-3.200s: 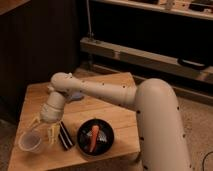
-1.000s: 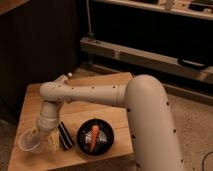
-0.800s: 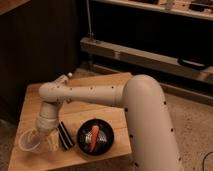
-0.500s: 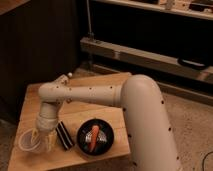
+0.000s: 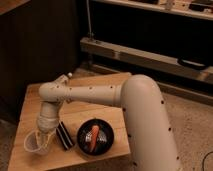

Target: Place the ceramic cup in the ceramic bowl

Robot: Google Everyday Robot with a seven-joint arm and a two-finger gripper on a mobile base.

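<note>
The ceramic cup (image 5: 33,143), small and whitish, stands upright near the front left corner of the wooden table (image 5: 29,102). My gripper (image 5: 44,137) reaches down from the arm and sits at the cup's right rim, touching or just over it. The ceramic bowl (image 5: 111,135), a shallow black dish, lies to the right of the cup with an orange carrot-like thing (image 5: 94,138) in it.
A black block with white stripes (image 5: 64,135) lies between cup and bowl. A slim bottle's white cap (image 5: 69,75) peeks out behind the arm at the table's back. Dark shelving stands behind, and floor lies to the right.
The gripper has come down from above the cup to its rim. The cup has shifted a little to the right; block and bowl have not moved.
</note>
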